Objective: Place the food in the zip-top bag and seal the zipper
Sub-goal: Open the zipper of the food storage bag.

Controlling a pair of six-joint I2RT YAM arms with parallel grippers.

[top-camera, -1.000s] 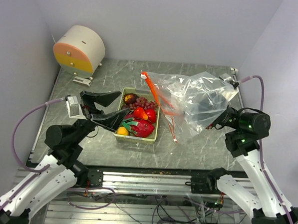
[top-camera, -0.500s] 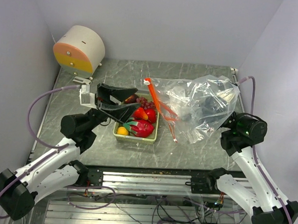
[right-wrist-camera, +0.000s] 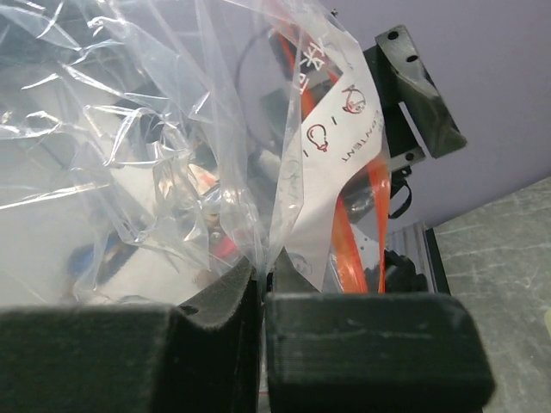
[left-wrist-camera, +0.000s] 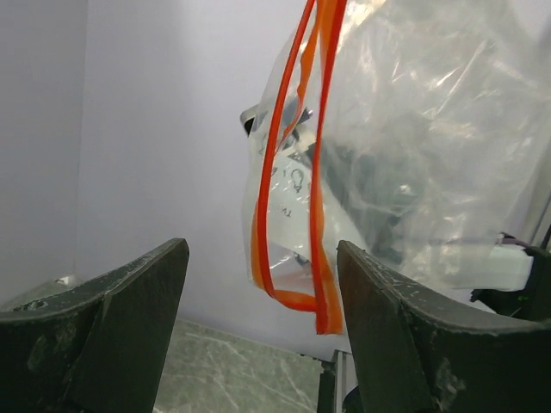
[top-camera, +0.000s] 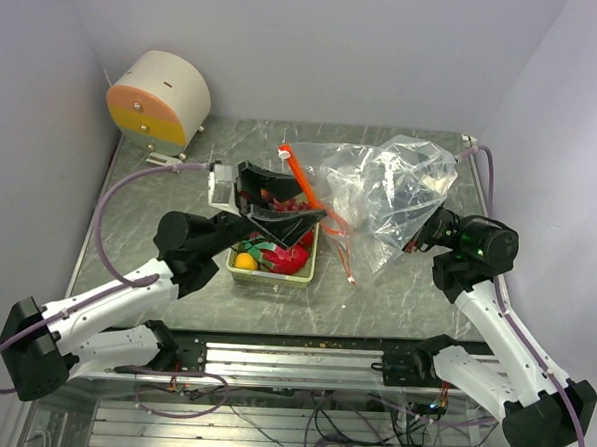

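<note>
The clear zip-top bag (top-camera: 385, 193) with an orange zipper (top-camera: 303, 184) hangs in the air over the right half of the table. My right gripper (top-camera: 425, 230) is shut on the bag's film (right-wrist-camera: 250, 215). My left gripper (top-camera: 280, 198) is open and empty above the tray, its fingers either side of the zipper's end (left-wrist-camera: 310, 284), apart from it. The food lies in the pale green tray (top-camera: 310, 269): dragon fruit (top-camera: 282, 258), orange (top-camera: 244, 262), grapes (top-camera: 291, 205). The other pieces are hidden under my left gripper.
A round cream, pink and yellow device (top-camera: 160, 98) stands at the back left corner. Purple walls close in the back and both sides. The metal rail (top-camera: 301, 359) runs along the near edge.
My left gripper has swung right and up from beside the tray to the bag's zipper end. My right gripper has held the bag nearly in place.
</note>
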